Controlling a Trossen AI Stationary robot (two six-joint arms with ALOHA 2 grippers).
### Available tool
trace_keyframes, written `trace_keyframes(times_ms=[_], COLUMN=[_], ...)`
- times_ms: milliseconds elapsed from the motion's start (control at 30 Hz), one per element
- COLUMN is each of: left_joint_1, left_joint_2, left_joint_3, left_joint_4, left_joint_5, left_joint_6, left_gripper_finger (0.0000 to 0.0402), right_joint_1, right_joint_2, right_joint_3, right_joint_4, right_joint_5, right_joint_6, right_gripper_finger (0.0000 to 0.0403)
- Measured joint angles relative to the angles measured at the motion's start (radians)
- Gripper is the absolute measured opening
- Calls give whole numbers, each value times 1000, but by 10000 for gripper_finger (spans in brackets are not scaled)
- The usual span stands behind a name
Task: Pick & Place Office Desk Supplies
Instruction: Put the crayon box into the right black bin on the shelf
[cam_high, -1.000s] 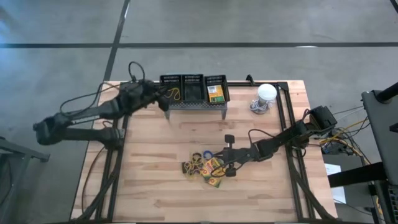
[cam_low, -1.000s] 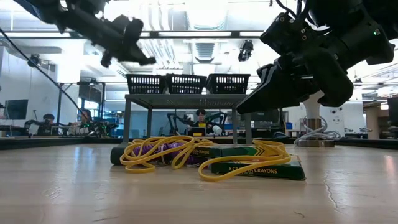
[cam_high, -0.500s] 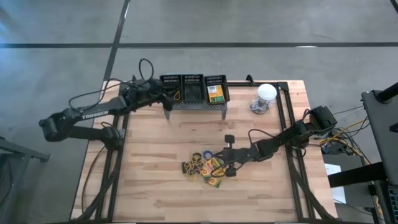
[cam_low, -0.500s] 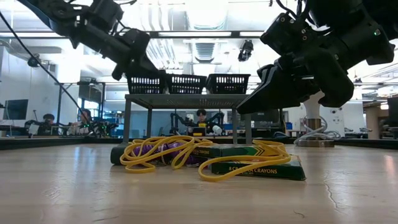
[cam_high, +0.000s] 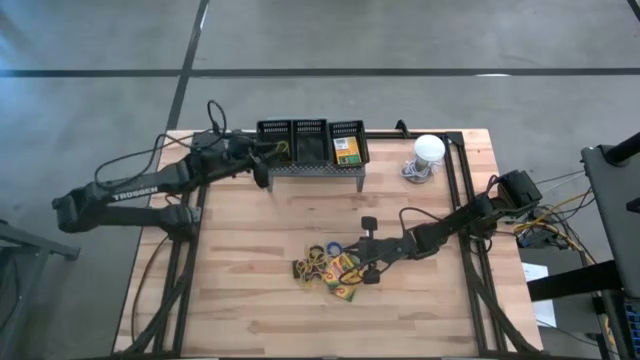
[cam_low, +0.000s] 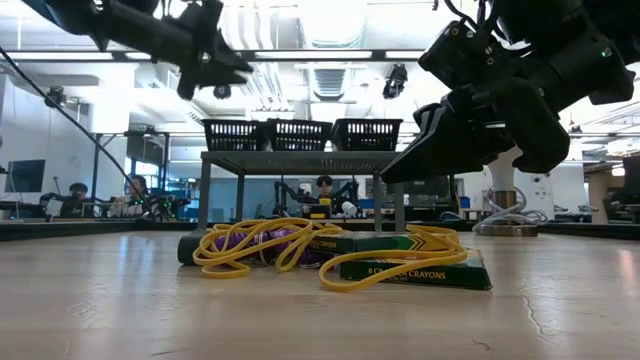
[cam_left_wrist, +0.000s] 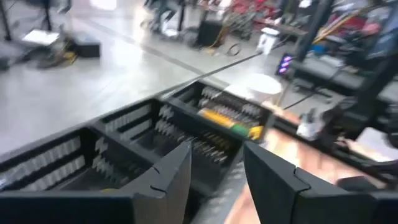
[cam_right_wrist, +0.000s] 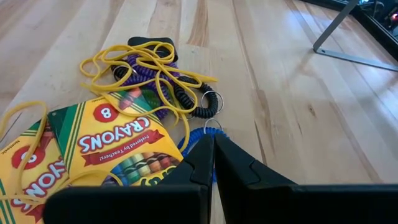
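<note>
yellow crayon boxes and rubber bands lie heaped before the mesh stand; right hand, fingers together, hovers over them, likely to grab. left hand, fingers apart and empty, hangs beside the stand's end bin.

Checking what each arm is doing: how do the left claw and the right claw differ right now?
The left claw is open and empty; the right claw is shut. The left claw is raised beside the black baskets on the grey stand; the right claw is low over the crayon boxes and rubber bands in the middle of the table. Both have dark fingers.
</note>
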Motion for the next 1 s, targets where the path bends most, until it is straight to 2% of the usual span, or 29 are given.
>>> trace_keyframes(times_ms=[300, 433, 600, 733, 900, 1000], left_joint_1=[-310, -400, -436, -438, -441, -441], left_joint_2=[3, 3, 3, 17, 86, 151], left_joint_3=[0, 0, 0, 0, 21, 73], left_joint_4=[173, 218, 211, 146, 117, 41], left_joint_5=[-196, -218, -217, -147, -88, -83], left_joint_6=[229, 347, 400, 413, 433, 436], left_gripper_finger=[152, 152, 152, 152, 152, 152], right_joint_1=[0, 0, 0, 0, -1, -1], right_joint_2=[0, 0, 0, 0, 0, 0], right_joint_3=[0, 0, 0, 0, 0, 0], right_joint_4=[0, 0, 0, 0, 0, 0], right_joint_5=[0, 0, 0, 0, 0, 0], right_joint_6=[0, 0, 0, 0, -1, -1], right_gripper_finger=[8, 8, 8, 8, 8, 8])
